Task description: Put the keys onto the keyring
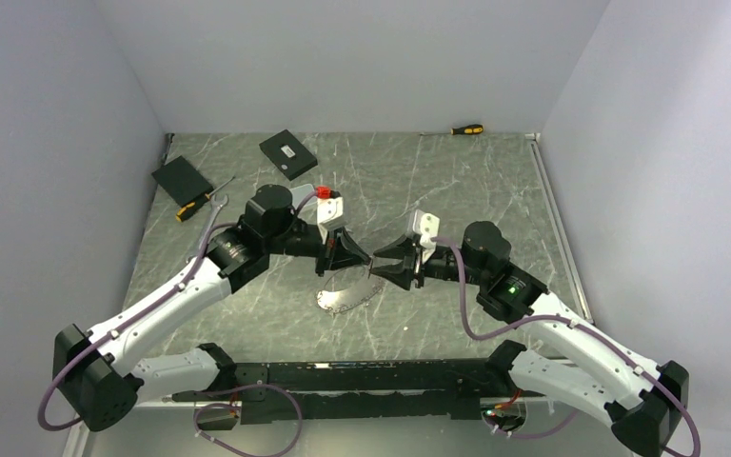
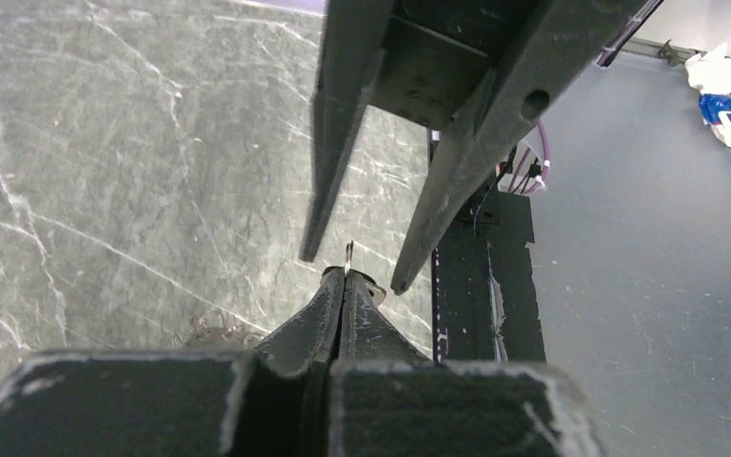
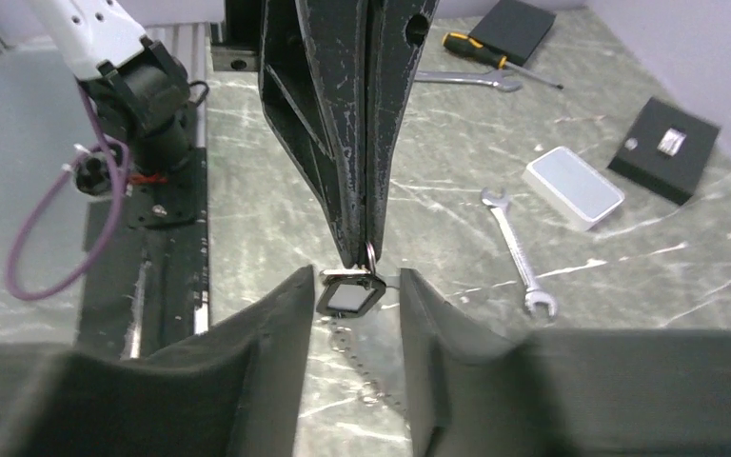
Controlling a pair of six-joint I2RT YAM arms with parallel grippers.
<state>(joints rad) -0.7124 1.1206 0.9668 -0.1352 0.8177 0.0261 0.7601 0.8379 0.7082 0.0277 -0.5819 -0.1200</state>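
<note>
Key point(image 3: 347, 300) pinched by left gripper point(image 3: 366, 255), right gripper point(image 3: 355, 281) parted around it

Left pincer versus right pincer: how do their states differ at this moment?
The left pincer is shut; the right pincer stands open. The left pincer pinches a small ring with what looks like a key hanging from it; the right pincer grips nothing, its fingers flanking that key. Both meet tip to tip over the middle of the table.

keyring point(image 1: 345, 297) held above table point(image 1: 457, 190) centre, two boxes point(image 1: 183, 181) point(image 1: 288, 153) back left (screwdriver point(image 1: 195, 205) beside one), second screwdriver point(image 1: 466, 129) back right
</note>
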